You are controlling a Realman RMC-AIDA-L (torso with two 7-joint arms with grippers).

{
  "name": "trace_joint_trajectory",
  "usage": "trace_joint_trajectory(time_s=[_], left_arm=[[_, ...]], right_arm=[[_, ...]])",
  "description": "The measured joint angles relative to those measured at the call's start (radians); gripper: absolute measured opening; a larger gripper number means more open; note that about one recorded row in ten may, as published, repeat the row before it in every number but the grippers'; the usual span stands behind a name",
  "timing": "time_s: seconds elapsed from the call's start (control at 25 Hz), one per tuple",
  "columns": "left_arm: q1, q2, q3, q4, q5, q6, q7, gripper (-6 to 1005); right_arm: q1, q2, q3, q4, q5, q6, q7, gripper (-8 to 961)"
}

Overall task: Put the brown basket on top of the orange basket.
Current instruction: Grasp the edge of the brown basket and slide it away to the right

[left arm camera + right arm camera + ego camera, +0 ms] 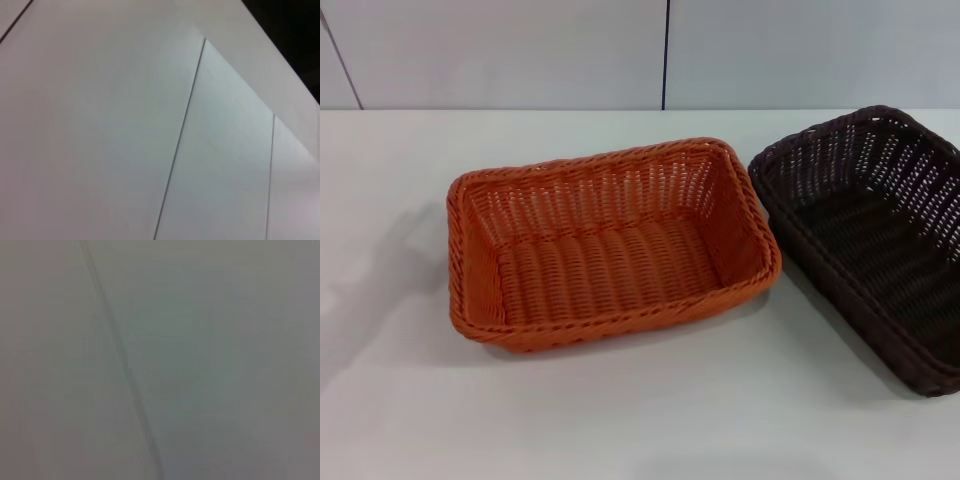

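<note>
The orange basket [610,245] sits empty on the white table, in the middle of the head view. The brown basket [875,235] sits empty to its right, close beside it, and runs past the right edge of the view. Both stand upright on the table. Neither gripper shows in any view. The left wrist view and the right wrist view show pale panels with thin dark seams, and the left one also a black area at its top right.
The white table [640,420] stretches in front of and to the left of the baskets. A pale wall [520,50] with dark vertical seams stands behind the table's far edge.
</note>
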Motion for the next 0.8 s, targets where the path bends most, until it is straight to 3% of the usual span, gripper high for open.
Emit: trace_joint_trajectory(time_s=[0.08, 0.16, 0.2, 0.36, 0.48, 0.6, 0.8], left_arm=[[0.002, 0.0, 0.0, -0.004, 0.003, -0.001, 0.003, 819], [0.003, 0.0, 0.003, -0.005, 0.011, -0.005, 0.013, 814], [0.003, 0.001, 0.004, -0.009, 0.015, -0.006, 0.024, 811], [-0.005, 0.001, 0.004, -0.039, 0.017, -0.006, 0.042, 800], [-0.009, 0.002, 0.001, -0.052, 0.017, -0.006, 0.052, 791], [-0.011, 0.002, 0.001, -0.055, 0.017, -0.007, 0.057, 783], [-0.015, 0.002, 0.0, -0.056, 0.016, -0.007, 0.057, 768]], right_arm=[[-0.015, -0.026, -0.129, -0.134, -0.001, -0.007, 0.129, 830], [-0.033, -0.068, -0.234, -0.244, -0.004, -0.025, 0.243, 830], [-0.04, -0.093, -0.272, -0.286, -0.004, -0.035, 0.289, 830], [-0.037, -0.231, -0.355, -0.366, -0.007, -0.157, 0.423, 830], [-0.022, -0.296, -0.366, -0.368, -0.025, -0.211, 0.461, 830], [-0.01, -0.318, -0.365, -0.387, -0.107, -0.207, 0.491, 829], [0.033, -0.316, -0.369, -0.39, -0.324, -0.161, 0.512, 828]])
